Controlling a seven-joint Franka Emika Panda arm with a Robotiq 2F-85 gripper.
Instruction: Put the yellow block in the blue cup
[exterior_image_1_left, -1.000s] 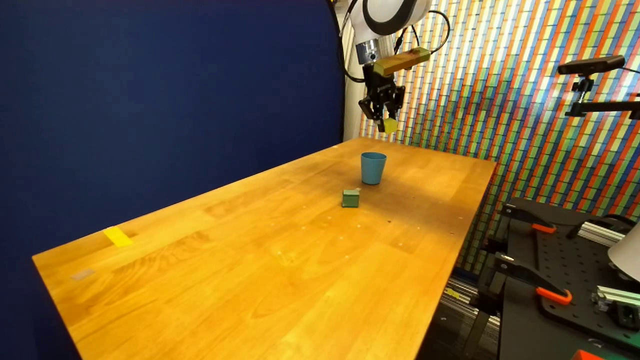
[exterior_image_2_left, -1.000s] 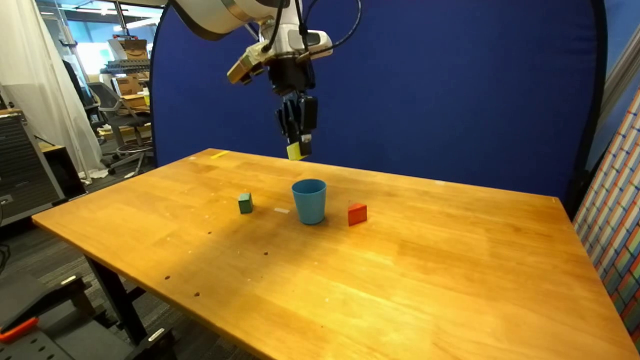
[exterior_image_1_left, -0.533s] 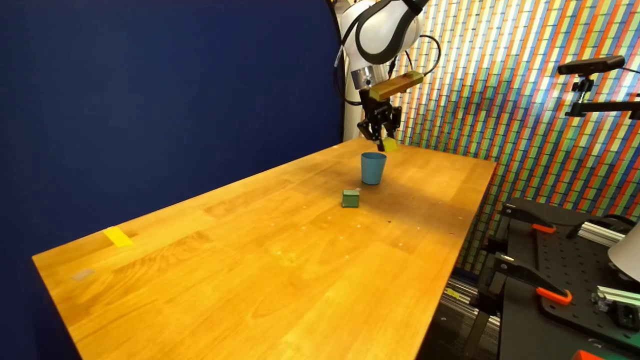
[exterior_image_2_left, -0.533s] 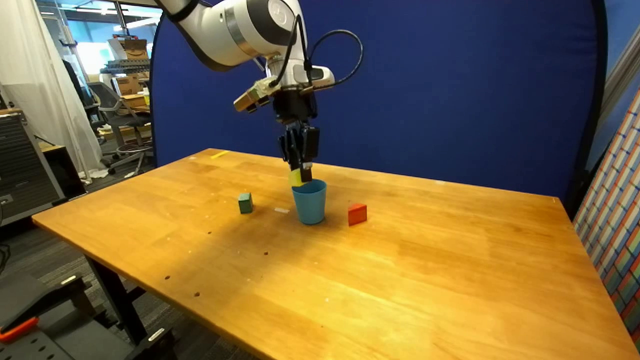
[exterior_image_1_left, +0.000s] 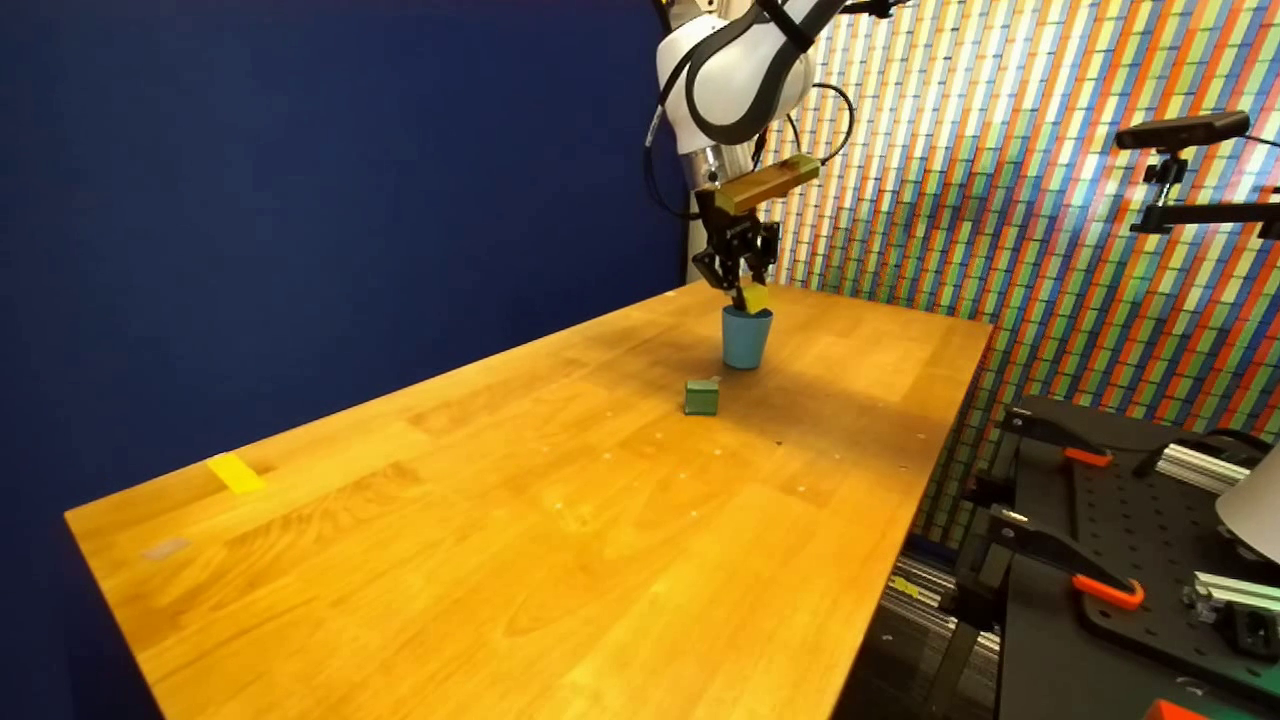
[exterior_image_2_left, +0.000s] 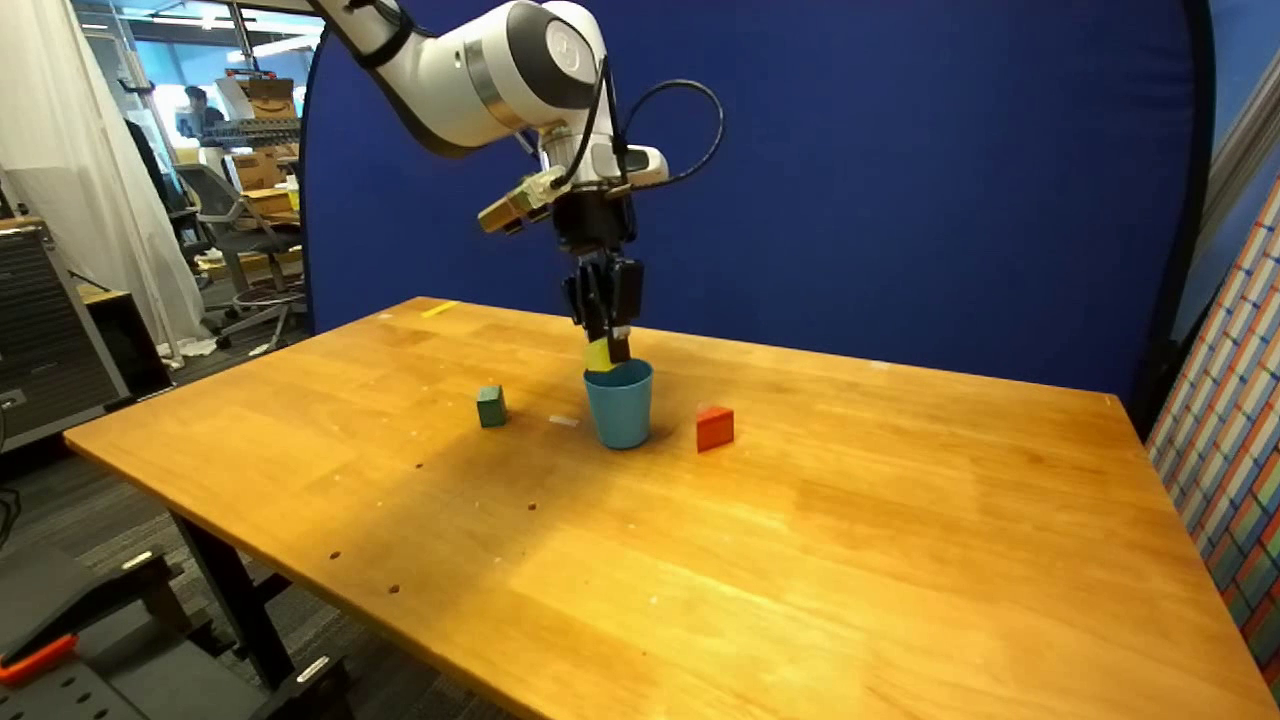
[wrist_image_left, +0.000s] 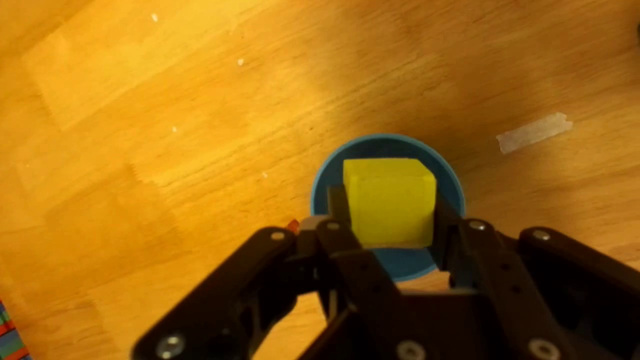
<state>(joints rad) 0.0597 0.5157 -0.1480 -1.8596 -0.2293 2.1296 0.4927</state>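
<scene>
Gripper (wrist_image_left: 391, 212) clamped, I hold the yellow block (wrist_image_left: 391, 200) at the mouth of the blue cup (wrist_image_left: 404, 264), right of centre in the wrist view. In an exterior view, the cup stands mid-frame, a red block (exterior_image_2_left: 714, 430) to its right.

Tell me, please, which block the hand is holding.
The yellow block, clasped in the hand over the blue cup; the green block and red block rest on the table.

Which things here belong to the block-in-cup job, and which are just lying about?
In the job: blue cup; yellow block, held at its mouth; gripper.
Just lying about: green block; red block; yellow strip; pale strip.
</scene>
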